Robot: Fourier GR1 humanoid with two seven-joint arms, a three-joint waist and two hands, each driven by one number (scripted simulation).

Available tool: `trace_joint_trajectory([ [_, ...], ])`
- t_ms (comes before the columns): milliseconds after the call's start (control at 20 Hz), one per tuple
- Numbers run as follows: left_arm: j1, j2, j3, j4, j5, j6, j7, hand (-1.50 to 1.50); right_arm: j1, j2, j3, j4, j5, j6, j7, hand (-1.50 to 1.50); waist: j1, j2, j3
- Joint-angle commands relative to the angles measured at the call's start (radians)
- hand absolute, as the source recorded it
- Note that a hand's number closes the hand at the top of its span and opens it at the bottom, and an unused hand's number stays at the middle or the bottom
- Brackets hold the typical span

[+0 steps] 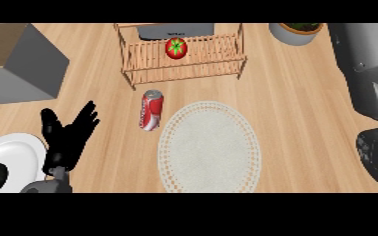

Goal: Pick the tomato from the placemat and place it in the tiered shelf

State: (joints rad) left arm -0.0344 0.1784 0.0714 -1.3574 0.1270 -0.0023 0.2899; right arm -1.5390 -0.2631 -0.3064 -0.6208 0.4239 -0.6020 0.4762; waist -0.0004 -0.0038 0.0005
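Observation:
The red tomato [176, 48] with its green stalk sits on the slatted deck of the wooden tiered shelf [184, 65] at the back of the counter. Nearer to me lies the round white placemat [210, 147] with nothing on it. My left hand [66, 135] shows at the lower left, open with fingers spread upward, well left of the placemat and holding nothing. Only a black part of my right hand [368, 152] shows at the right edge, below its grey forearm [358, 75], away from the tomato.
A red soda can [150, 110] stands upright between the shelf and the placemat's left rim. A white plate [18, 155] sits at the lower left, a grey box [26, 67] at the left, and a potted plant [295, 32] at the back right.

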Motion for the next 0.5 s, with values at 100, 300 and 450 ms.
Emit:
trace_joint_trajectory([
  [100, -0.006, -0.011, 0.016, 0.043, -0.010, 0.016, -0.035, 0.00, 0.120, -0.080, -0.038, -0.178, -0.064, 0.045, 0.070, -1.50, -0.017, -0.003, 0.000],
  [300, 0.051, 0.016, 0.017, -0.025, 0.024, -0.033, 0.014, 0.00, 0.241, -0.200, -0.072, -0.312, -0.153, 0.239, 0.077, -1.50, -0.019, -0.006, 0.001],
  [450, 0.005, 0.012, 0.031, -0.012, 0.015, -0.007, 0.016, 0.00, 0.290, -0.195, -0.050, -0.431, -0.179, 0.275, 0.129, -1.50, -0.015, -0.004, 0.000],
])
